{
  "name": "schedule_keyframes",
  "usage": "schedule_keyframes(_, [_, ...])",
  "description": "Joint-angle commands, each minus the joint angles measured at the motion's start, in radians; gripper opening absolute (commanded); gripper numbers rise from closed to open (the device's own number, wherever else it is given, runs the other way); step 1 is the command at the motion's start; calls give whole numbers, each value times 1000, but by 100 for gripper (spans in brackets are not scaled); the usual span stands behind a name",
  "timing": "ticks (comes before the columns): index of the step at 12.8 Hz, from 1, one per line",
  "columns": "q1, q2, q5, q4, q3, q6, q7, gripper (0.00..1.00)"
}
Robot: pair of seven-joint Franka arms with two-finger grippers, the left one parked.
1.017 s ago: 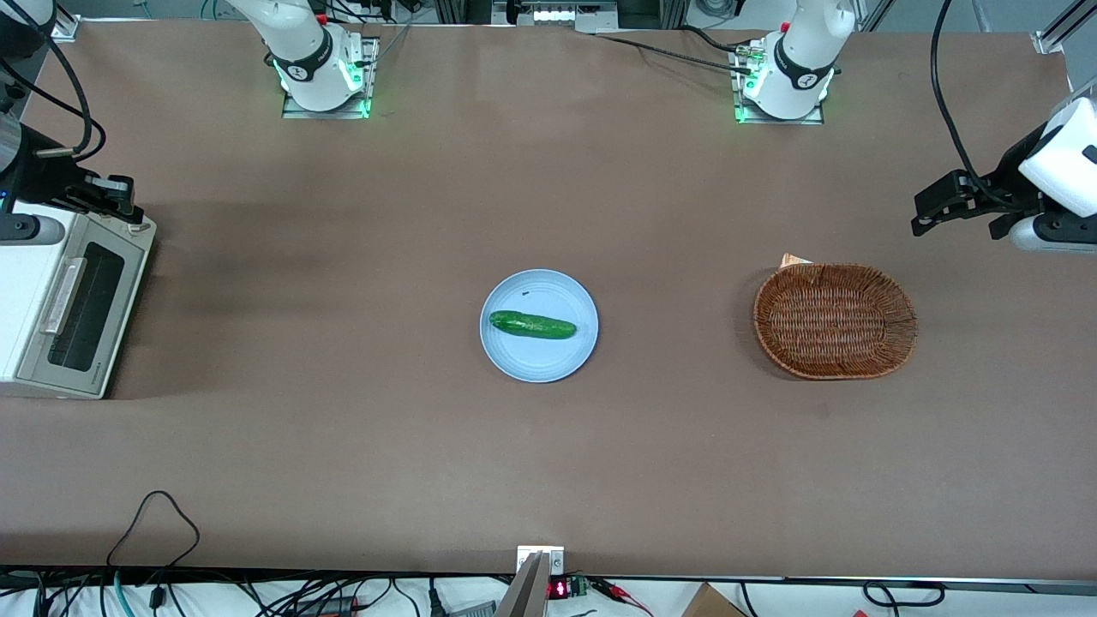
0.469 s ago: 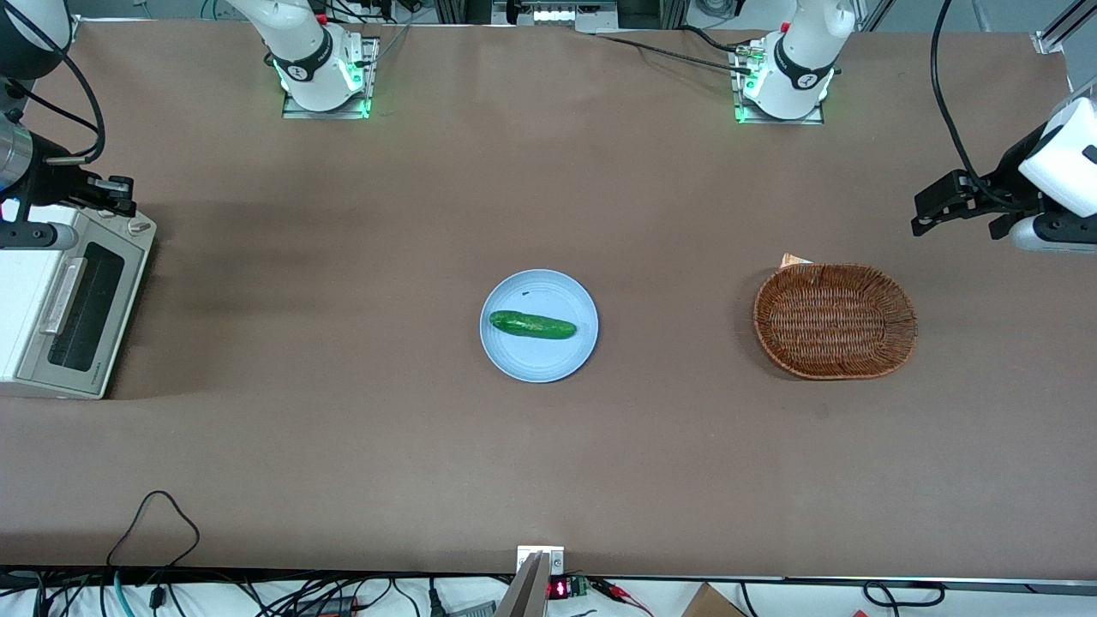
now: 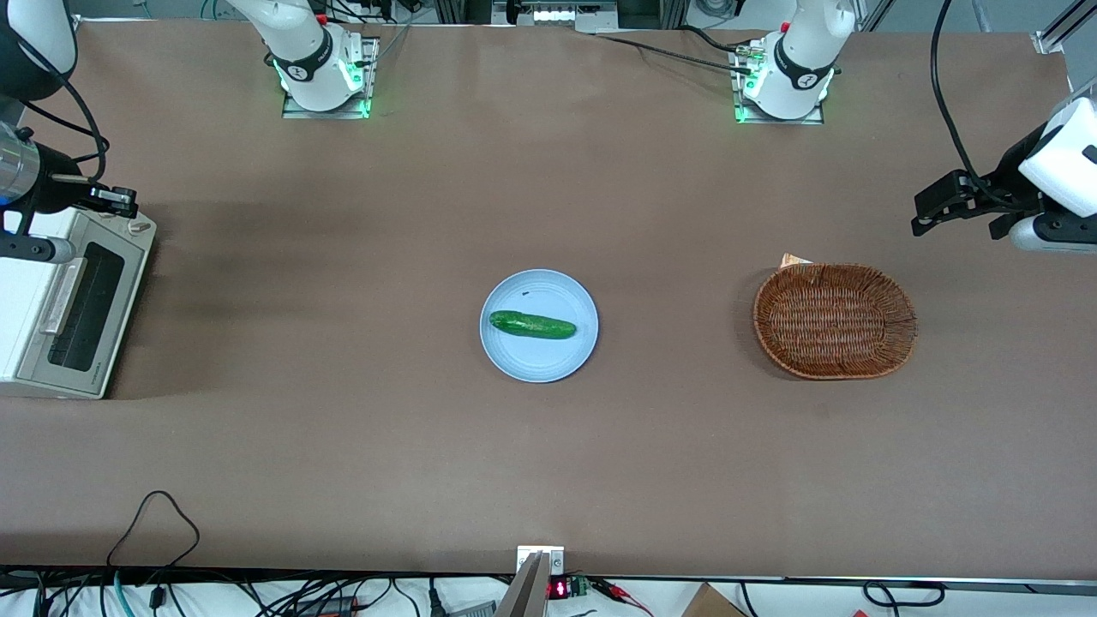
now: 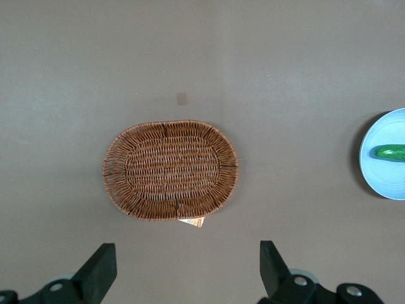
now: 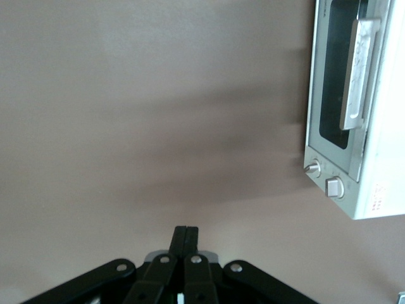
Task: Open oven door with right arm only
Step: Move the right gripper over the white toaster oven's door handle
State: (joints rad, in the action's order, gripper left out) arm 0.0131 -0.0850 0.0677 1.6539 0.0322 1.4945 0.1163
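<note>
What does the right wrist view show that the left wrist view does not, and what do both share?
Only the right wrist view shows the off-white toaster oven, its closed glass-windowed oven door with silver bar handle, two round knobs, and the black right gripper, fingers shut, above the table beside the oven. Only the left wrist view shows the brown wicker basket and the green cucumber on the blue plate. Both share the brown tabletop.

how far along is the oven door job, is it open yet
Not open yet. The grey-beige oven door with its dark glass window sits flush on the off-white toaster oven, and its silver bar handle is untouched. In hand: the black pincer, fingers shut, hovers above the table beside the oven's knob end. Left: reaching the handle, gripping it, pulling the door down.
</note>
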Motion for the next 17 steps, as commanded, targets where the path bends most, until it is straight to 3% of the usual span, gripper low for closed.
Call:
schedule_keyframes(1, [4, -22, 4, -20, -3, -23, 26, 0])
schedule_keyframes(2, [4, -25, 36, -20, -3, -19, 32, 0])
schedule_keyframes(5, [-18, -99, 314, -16, -8, 6, 36, 0])
schedule_keyframes(10, [-16, -189, 651, 52, -8, 159, 66, 0])
schedule_keyframes(14, [-22, -242, 861, 101, -8, 185, 130, 0])
schedule_keyframes(17, [-12, -246, 966, 194, -8, 265, 228, 0])
